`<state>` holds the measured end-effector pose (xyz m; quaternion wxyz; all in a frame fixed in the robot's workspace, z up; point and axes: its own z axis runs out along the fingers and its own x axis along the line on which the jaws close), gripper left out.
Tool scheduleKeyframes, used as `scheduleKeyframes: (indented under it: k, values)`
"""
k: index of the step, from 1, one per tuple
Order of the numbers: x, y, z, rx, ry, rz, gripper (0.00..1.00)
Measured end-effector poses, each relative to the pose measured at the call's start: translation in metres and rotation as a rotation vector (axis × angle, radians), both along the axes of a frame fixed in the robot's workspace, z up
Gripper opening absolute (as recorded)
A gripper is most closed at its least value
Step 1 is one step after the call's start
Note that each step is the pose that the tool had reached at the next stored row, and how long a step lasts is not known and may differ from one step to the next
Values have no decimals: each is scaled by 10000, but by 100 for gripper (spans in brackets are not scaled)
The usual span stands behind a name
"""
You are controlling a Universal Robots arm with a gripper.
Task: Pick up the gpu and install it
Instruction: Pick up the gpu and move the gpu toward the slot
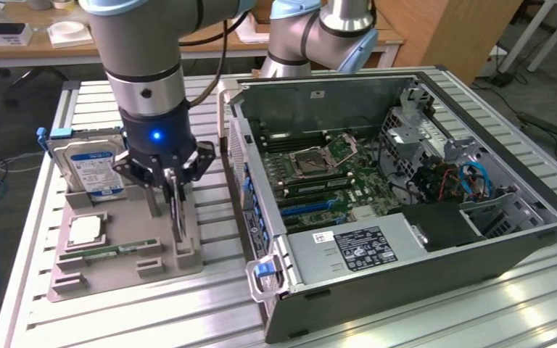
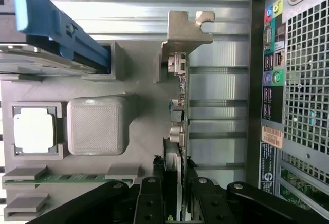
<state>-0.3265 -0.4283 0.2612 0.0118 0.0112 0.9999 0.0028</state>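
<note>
Fingers (image 2: 150, 203) pinching gpu (image 2: 177, 126) edge, upright in holder (image 2: 97, 126)

The black two-fingered tool (image 2: 174, 183) is clamped on the gpu (image 2: 177, 111), a thin green circuit-board card seen edge-on, standing in a slot along one edge of a grey plastic holder tray (image 2: 144, 106). The card's silver metal end bracket (image 2: 185, 29) juts past the tray's corner. A silver hard drive (image 2: 31, 59) with a blue rail (image 2: 61, 29), a square silver processor chip (image 2: 34, 130) and a narrow green memory stick (image 2: 67, 176) sit in the tray's other recesses. A black computer case (image 2: 308, 80) stands beside the tray on the ribbed aluminium counter (image 2: 221, 85).
</note>
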Motion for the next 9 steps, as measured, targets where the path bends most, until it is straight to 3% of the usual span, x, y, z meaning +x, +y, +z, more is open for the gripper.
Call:
scheduleKeyframes:
  k: [9]
  values:
    - [0, 0, 122, 0, 0, 0, 26]
